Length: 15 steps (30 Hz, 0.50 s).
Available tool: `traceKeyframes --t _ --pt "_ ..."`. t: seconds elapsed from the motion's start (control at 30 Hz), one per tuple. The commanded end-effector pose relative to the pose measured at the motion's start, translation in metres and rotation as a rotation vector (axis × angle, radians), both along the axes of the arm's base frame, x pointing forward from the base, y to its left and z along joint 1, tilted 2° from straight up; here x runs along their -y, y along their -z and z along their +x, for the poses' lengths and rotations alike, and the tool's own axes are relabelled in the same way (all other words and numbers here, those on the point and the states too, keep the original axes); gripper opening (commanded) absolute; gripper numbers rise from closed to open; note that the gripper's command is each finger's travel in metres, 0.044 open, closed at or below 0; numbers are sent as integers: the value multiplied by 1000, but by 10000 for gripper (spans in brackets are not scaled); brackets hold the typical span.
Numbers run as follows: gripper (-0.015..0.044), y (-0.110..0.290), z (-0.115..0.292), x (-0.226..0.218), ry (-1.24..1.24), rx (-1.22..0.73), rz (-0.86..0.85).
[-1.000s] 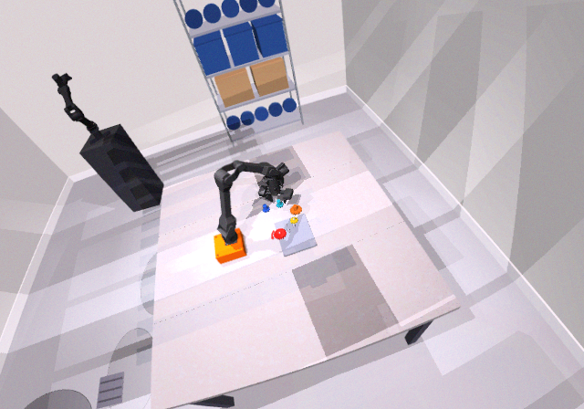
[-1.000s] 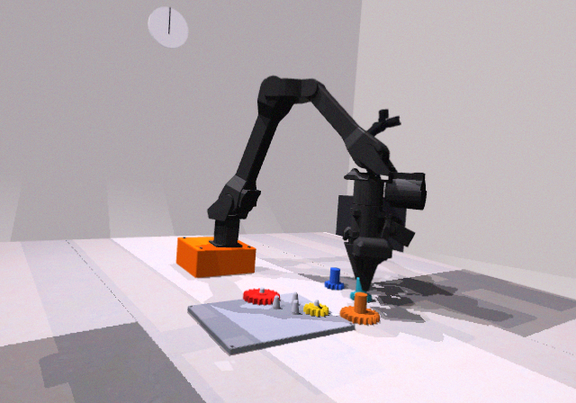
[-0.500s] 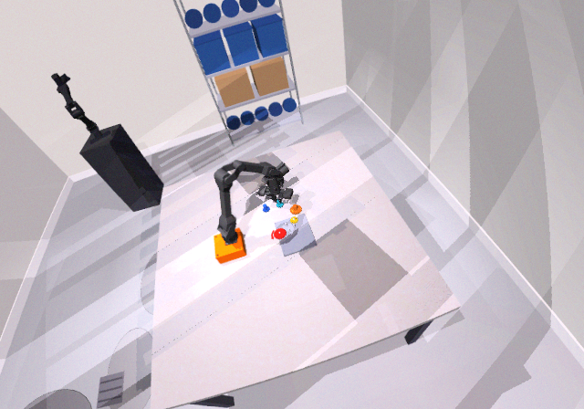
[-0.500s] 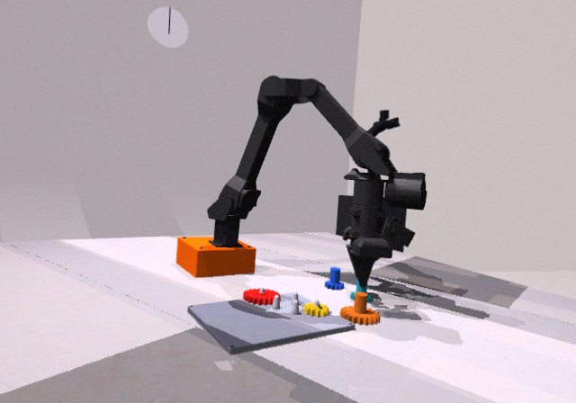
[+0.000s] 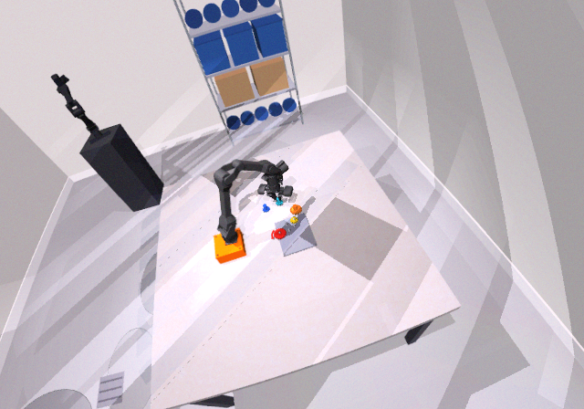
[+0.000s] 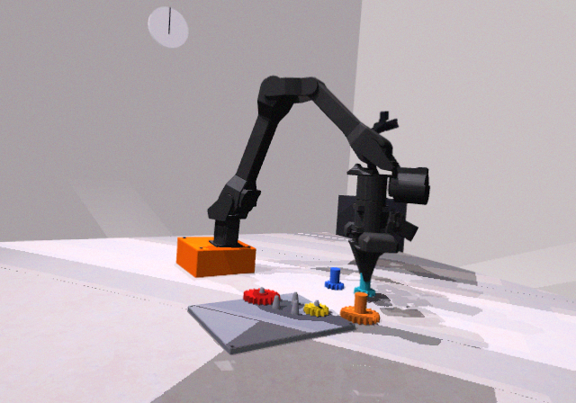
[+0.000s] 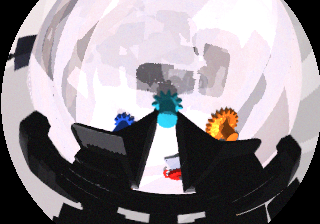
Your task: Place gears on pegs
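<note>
My gripper [image 6: 365, 280] [image 7: 167, 118] is shut on the stem of the teal gear [image 5: 279, 202] [image 6: 364, 291] [image 7: 167, 102], which is upright at table level. The blue gear [image 5: 265, 208] [image 6: 334, 284] [image 7: 123, 121] and the larger orange gear [image 5: 296, 209] [image 6: 360, 315] [image 7: 222, 124] stand on the table on either side of it. The grey board [image 5: 300, 246] [image 6: 223, 322] bears the red gear [image 5: 279, 234] [image 6: 261, 297] [image 7: 174, 174] and the yellow gear [image 5: 294, 219] [image 6: 316, 309]. Several short grey pegs [image 6: 294, 307] without gears stand between these two. The black stripe and white arrow are too small to make out.
The orange base block [image 5: 229, 246] [image 6: 216, 258] of the arm stands on the table [image 5: 245, 329] beside the board. The orange gear stands close to the board's edge, near the yellow gear. A shelf rack and a black pedestal stand off the table.
</note>
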<state>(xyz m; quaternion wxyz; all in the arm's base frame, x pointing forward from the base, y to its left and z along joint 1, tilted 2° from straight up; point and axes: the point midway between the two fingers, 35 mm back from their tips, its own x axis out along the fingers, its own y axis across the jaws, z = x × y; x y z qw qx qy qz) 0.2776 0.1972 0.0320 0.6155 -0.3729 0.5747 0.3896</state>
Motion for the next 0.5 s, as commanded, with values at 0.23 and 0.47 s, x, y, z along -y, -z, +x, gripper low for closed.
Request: traceKeyframes --t 0.23,0.47 --pt "0 -29 4 -2 4 5 5" --pt "0 -47 5 -1 11 4 3"
